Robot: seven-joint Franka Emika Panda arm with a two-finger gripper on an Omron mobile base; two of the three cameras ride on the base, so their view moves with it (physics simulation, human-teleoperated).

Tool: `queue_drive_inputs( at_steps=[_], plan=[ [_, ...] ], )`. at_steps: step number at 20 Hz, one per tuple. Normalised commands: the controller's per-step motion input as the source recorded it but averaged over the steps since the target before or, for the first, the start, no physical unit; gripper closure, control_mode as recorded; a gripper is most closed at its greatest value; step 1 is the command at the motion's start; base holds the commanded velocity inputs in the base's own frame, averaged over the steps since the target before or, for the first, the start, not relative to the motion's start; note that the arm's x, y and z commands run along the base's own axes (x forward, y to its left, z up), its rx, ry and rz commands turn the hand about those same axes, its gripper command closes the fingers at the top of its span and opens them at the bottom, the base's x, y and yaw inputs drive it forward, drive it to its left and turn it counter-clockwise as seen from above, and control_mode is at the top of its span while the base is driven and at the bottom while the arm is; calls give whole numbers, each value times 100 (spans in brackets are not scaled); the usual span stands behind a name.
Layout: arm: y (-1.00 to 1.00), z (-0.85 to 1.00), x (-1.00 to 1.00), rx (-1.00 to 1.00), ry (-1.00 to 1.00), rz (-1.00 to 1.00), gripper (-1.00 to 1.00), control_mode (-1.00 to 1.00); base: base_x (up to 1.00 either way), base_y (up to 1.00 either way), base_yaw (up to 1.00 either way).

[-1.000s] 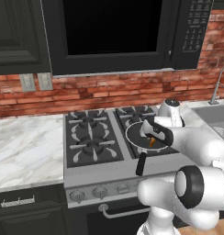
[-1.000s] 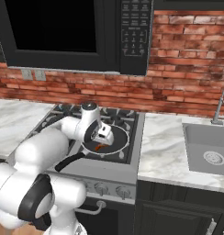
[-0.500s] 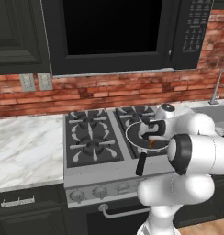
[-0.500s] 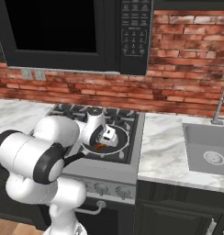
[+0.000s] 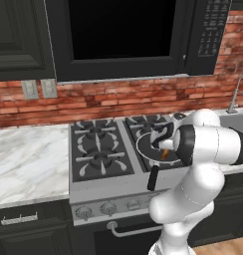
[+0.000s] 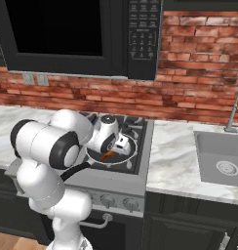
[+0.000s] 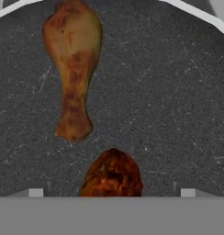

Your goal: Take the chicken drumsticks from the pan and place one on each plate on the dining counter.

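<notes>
The pan (image 7: 169, 92) fills the hand view with its dark, scratched floor, and both chicken drumsticks lie in it. One drumstick (image 7: 72, 69) lies lengthwise at the upper left. The other drumstick (image 7: 113, 173) sits at the bottom centre, between the open fingertips (image 7: 36, 193) of my gripper (image 7: 112, 193), and neither tip touches it. From the base, the gripper (image 5: 161, 143) (image 6: 116, 148) hangs low over the pan (image 5: 142, 152) (image 6: 132, 154) on the stove's front right burner, with an orange drumstick (image 5: 165, 155) (image 6: 108, 156) just under it. The plates and the dining counter are out of view.
The pan's black handle (image 5: 153, 177) juts over the stove's front edge. Left of the pan are bare burners (image 5: 96, 149). Marble worktops (image 5: 24, 159) (image 6: 174, 156) flank the stove, with a sink (image 6: 223, 163) to the right. A microwave (image 5: 118, 35) hangs overhead.
The hand has come down closer to the pan, over the drumsticks, while the arm's elbow swung round in front of the base. The jaws stayed open.
</notes>
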Motion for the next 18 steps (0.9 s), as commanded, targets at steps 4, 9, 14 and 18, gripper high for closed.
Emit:
queue_drive_inputs(
  at_steps=[4,9,14,18],
  plan=[
    [-1,-59,0,-5,0,-8,-100,-100,0,0,0],
    [0,-74,0,-5,5,-10,100,-100,0,0,0],
    [1,-67,-5,2,0,-11,100,-100,0,0,0],
    [0,-51,0,12,0,-10,100,-100,0,0,0]
  ],
)
